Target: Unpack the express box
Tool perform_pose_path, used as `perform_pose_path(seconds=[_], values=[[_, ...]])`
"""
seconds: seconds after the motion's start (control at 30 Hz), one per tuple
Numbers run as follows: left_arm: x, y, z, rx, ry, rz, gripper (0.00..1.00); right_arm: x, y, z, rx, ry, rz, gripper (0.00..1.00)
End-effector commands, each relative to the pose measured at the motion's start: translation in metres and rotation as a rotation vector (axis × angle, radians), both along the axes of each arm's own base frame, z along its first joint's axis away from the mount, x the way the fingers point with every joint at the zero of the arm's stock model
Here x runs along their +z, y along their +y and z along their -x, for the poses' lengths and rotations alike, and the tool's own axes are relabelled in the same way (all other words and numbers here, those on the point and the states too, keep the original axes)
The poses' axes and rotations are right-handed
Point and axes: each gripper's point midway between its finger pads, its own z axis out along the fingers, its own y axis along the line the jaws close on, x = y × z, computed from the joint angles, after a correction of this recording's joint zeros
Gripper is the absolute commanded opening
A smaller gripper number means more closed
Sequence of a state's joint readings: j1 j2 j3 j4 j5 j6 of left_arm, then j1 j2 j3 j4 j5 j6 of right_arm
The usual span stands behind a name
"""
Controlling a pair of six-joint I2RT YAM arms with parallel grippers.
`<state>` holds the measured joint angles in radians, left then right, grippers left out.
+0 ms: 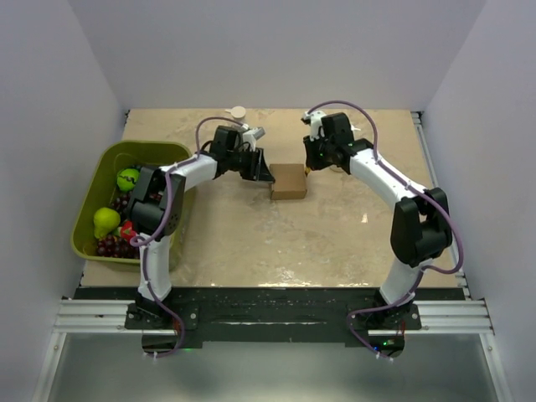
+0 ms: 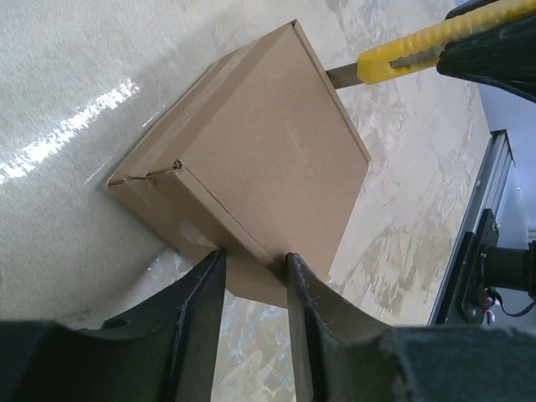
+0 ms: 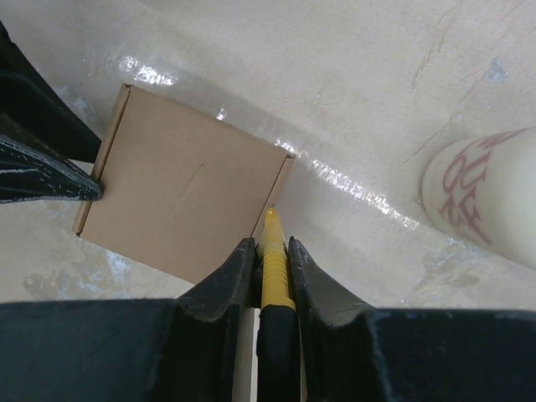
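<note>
The express box (image 1: 288, 181) is a small brown carton lying closed and flat in the middle of the table. It also shows in the left wrist view (image 2: 251, 159) and the right wrist view (image 3: 180, 197). My left gripper (image 1: 261, 173) (image 2: 254, 258) stands at its left side, jaws a little apart and holding nothing, fingertips (image 2: 289, 261) against the side wall. My right gripper (image 1: 308, 167) (image 3: 266, 243) is shut on a yellow utility knife (image 3: 272, 251) (image 2: 402, 54). The knife's tip is at the seam on the box's right edge.
A green plastic bin (image 1: 94, 167) with a pear, grapes, a small watermelon and other fruit stands at the table's left edge. A white round object (image 1: 239, 110) (image 3: 481, 197) with red lettering stands near the back wall.
</note>
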<state>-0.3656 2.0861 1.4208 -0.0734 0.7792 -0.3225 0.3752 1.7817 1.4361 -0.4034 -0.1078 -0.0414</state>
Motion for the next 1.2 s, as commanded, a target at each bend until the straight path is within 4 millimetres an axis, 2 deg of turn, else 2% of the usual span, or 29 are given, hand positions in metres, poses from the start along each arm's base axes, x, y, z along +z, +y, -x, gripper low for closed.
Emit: perform_pose_path(seconds=[0.0,0.1,0.2,0.23,0.33,0.47,0.5,0.63,0.67,0.73,0.83,0.87,0.9,0.93,0.97,1.0,1.07,1.17], values=[[0.031,-0.015,0.000,-0.098,-0.098,0.110,0.31,0.014,0.036,0.006,0.101,0.000,-0.128,0.00],[0.040,-0.016,-0.002,-0.102,-0.123,0.117,0.24,0.020,0.042,0.008,0.127,-0.007,-0.153,0.00],[0.074,-0.020,-0.009,-0.115,-0.202,0.144,0.22,0.021,0.050,0.012,0.137,0.011,-0.192,0.00],[0.095,-0.022,-0.012,-0.121,-0.245,0.165,0.22,0.022,0.053,0.013,0.150,0.013,-0.208,0.00],[0.125,-0.025,-0.009,-0.138,-0.305,0.189,0.22,0.018,0.059,0.015,0.167,0.030,-0.235,0.00],[0.140,-0.033,0.012,-0.185,-0.318,0.213,0.22,0.013,0.069,0.017,0.182,0.057,-0.266,0.00],[0.149,-0.034,0.018,-0.196,-0.333,0.222,0.22,0.012,0.070,0.016,0.181,0.059,-0.267,0.00],[0.150,-0.043,0.050,-0.282,-0.341,0.214,0.25,0.009,0.071,0.013,0.168,0.064,-0.258,0.00],[0.150,-0.046,0.057,-0.297,-0.347,0.208,0.29,0.011,0.070,0.011,0.165,0.056,-0.253,0.00],[0.153,-0.042,0.064,-0.306,-0.377,0.192,0.32,0.013,0.064,0.008,0.142,0.041,-0.225,0.00],[0.172,-0.029,0.061,-0.271,-0.472,0.146,0.41,0.016,0.055,0.006,0.127,0.016,-0.186,0.00],[0.173,-0.016,0.043,-0.183,-0.510,0.081,0.48,0.014,0.052,0.006,0.126,0.017,-0.180,0.00],[0.182,-0.004,0.034,-0.111,-0.552,0.022,0.52,0.012,0.052,0.007,0.126,0.022,-0.177,0.00],[0.181,0.009,0.021,-0.025,-0.566,-0.045,0.57,0.012,0.052,0.006,0.125,0.018,-0.181,0.00],[0.178,0.030,0.002,0.092,-0.582,-0.133,0.66,0.008,0.052,0.007,0.124,0.027,-0.182,0.00],[0.176,0.038,0.000,0.110,-0.587,-0.159,0.70,0.007,0.052,0.007,0.123,0.030,-0.183,0.00],[0.166,0.053,-0.007,0.157,-0.557,-0.197,0.73,0.007,0.054,0.005,0.123,0.029,-0.192,0.00],[0.141,0.062,-0.010,0.205,-0.485,-0.228,0.74,0.010,0.049,0.001,0.109,0.014,-0.163,0.00]])
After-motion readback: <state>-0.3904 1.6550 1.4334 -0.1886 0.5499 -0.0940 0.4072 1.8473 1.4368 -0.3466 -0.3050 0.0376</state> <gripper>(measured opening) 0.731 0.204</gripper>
